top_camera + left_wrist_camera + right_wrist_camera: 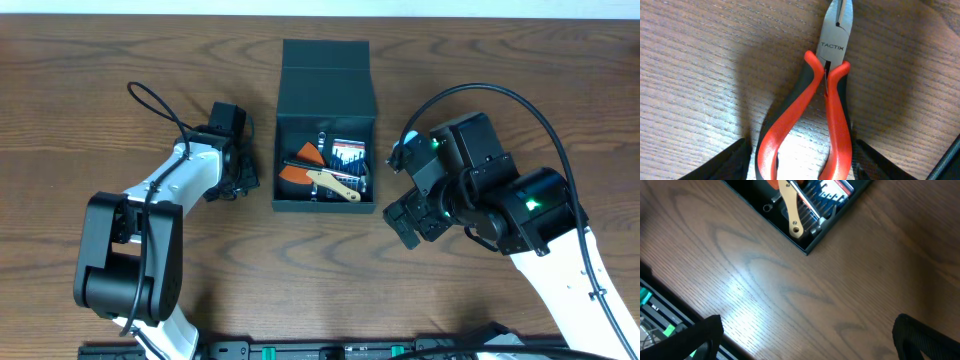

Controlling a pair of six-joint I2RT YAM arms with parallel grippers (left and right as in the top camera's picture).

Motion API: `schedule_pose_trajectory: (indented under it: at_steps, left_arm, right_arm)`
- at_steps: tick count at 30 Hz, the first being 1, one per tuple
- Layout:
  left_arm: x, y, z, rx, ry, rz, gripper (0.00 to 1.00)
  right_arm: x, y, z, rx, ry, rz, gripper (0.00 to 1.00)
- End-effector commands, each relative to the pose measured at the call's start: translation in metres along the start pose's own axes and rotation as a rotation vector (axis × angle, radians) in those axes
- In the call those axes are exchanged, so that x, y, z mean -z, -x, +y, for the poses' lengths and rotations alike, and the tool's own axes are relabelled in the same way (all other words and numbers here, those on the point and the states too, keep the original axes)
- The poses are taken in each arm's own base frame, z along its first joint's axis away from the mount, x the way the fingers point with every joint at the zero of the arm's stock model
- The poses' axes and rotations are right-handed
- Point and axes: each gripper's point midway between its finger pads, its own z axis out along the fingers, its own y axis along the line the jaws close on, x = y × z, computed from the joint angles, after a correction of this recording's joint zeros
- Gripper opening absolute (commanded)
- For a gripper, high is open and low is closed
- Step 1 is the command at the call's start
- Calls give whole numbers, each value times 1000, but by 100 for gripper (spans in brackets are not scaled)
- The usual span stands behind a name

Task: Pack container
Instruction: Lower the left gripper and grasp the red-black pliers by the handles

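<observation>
The container (326, 85) is a dark teal-black box in the middle of the table, its flap lid folded back. Inside lie an orange piece (297, 174), a cream-handled tool (336, 184) and a blue-and-red packet (350, 155). Left of the box, my left gripper (238, 180) points down at the table. In the left wrist view, red-and-black pliers (837, 110) lie on the wood, and my left gripper (800, 167) straddles their handles, fingers close on each side, still open. My right gripper (405, 218) stands wide open right of the box, over bare wood (805, 340); the box corner (801, 246) shows above.
The table is brown wood grain. A black rail with green parts (300, 350) runs along the front edge, also seen in the right wrist view (655, 315). Cables loop above both arms (150, 100).
</observation>
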Motion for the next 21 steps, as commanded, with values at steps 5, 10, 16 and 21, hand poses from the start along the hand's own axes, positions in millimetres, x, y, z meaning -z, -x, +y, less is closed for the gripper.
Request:
schedule_pose_trajectory:
  at_steps: [5,10,16,21]
  left_arm:
    - [-8,-10,4,-18,15,34,57]
    - [-8,-10,4,-17,15,34,50]
    - [-7,-10,4,-17,15,33,43]
    - [-7,-9,3,-17,14,32,36]
  right_arm:
    - [2,0,-3,-22,-5,-6,99]
    - [2,0,-2,-23,-5,-6,99]
    - [2,0,-2,-22,-5,-6,99]
    - [2,0,-2,-22,-5,-6,99]
